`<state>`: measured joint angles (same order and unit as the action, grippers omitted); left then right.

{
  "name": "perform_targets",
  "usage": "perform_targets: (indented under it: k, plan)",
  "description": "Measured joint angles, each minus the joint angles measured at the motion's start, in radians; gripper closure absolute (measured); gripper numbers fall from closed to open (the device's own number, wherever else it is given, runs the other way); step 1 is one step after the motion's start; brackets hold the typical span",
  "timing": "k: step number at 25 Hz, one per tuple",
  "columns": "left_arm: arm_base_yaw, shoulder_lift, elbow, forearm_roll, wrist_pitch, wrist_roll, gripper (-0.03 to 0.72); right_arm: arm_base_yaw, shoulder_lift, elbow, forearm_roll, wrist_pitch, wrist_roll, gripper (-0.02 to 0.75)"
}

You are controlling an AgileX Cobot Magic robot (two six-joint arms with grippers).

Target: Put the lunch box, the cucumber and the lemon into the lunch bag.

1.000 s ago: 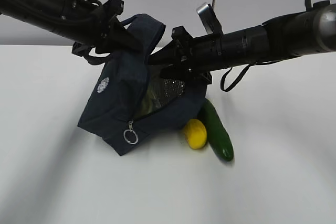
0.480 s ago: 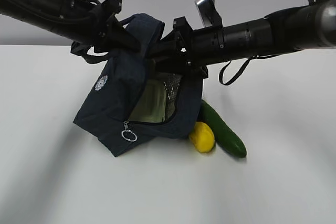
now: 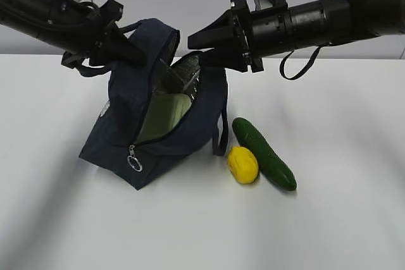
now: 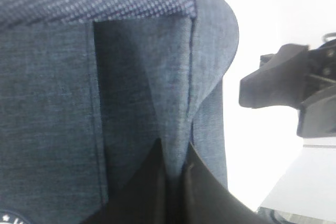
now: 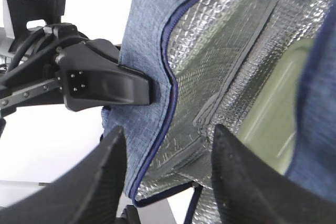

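Gripping lunch bag (image 3: 149, 124) fabric at frame centre, left gripper (image 3: 136, 52) clenched; right gripper (image 3: 202, 42) partly open, holding the bag's rim. Lunch box (image 3: 163, 113) inside; lemon (image 3: 243, 164), cucumber (image 3: 264, 153) lying lower right. Risk: fabric slipping, mouth collapsing.

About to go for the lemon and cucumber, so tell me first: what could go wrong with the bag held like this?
1. The lunch bag stands tilted in the left gripper, pinched on fabric alone; a slip could drop it.
2. The lunch box lies near the slanted opening and might slide out.
3. The right gripper is holding the bag's rim open; once it leaves, the mouth may sag shut before the lemon or cucumber arrive.
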<state>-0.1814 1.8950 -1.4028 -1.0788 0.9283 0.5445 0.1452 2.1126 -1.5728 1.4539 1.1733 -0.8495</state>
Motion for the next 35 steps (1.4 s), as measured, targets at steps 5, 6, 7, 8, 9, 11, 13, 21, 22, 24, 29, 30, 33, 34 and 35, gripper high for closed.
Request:
perform_targets:
  k: [5, 6, 7, 8, 9, 11, 13, 21, 22, 24, 29, 30, 33, 34, 35]
  plan:
    - [0.007, 0.0, -0.002, 0.061, 0.005, -0.015, 0.701, -0.004, -0.002, -0.007, -0.054, 0.002, 0.0, 0.345]
    - [0.009, 0.0, -0.002, 0.078, 0.005, -0.02, 0.701, -0.004, -0.002, -0.007, -0.079, 0.003, 0.0, 0.345]
    - [0.009, 0.0, -0.002, 0.095, 0.007, -0.025, 0.7, -0.004, -0.002, -0.013, -0.111, 0.005, 0.003, 0.345]
    - [0.009, 0.0, -0.002, 0.108, 0.007, -0.031, 0.699, -0.004, -0.002, -0.018, -0.159, 0.004, 0.016, 0.345]
    - [0.009, 0.0, -0.002, 0.122, 0.009, -0.036, 0.699, -0.004, -0.002, -0.028, -0.211, 0.004, 0.033, 0.345]
    - [0.009, 0.0, -0.002, 0.144, 0.01, -0.04, 0.697, -0.004, -0.002, -0.056, -0.298, 0.012, 0.082, 0.345]
    - [0.009, 0.0, -0.002, 0.151, 0.015, -0.044, 0.697, -0.004, -0.004, -0.085, -0.378, 0.016, 0.122, 0.346]
    - [0.009, 0.0, -0.002, 0.195, 0.02, -0.058, 0.696, -0.004, -0.042, -0.191, -0.715, 0.033, 0.359, 0.346]
    - [0.011, 0.0, -0.002, 0.199, 0.02, -0.061, 0.696, -0.004, -0.047, -0.191, -0.76, 0.035, 0.389, 0.346]
    - [0.013, 0.0, -0.002, 0.208, 0.023, -0.068, 0.697, -0.002, -0.057, -0.192, -0.84, 0.039, 0.439, 0.346]
    - [0.042, 0.0, -0.002, 0.247, 0.039, -0.101, 0.696, 0.053, -0.073, -0.192, -1.042, 0.046, 0.544, 0.346]
    - [0.048, 0.0, -0.002, 0.257, 0.047, -0.105, 0.697, 0.07, -0.073, -0.192, -1.066, 0.046, 0.554, 0.346]
    - [0.068, 0.0, -0.004, 0.275, 0.07, -0.112, 0.696, 0.11, -0.073, -0.192, -1.111, 0.048, 0.57, 0.346]
    - [0.071, 0.0, -0.004, 0.28, 0.078, -0.112, 0.696, 0.118, -0.073, -0.192, -1.124, 0.048, 0.575, 0.346]
    - [0.076, 0.0, -0.004, 0.282, 0.086, -0.112, 0.696, 0.123, -0.073, -0.192, -1.134, 0.048, 0.582, 0.346]
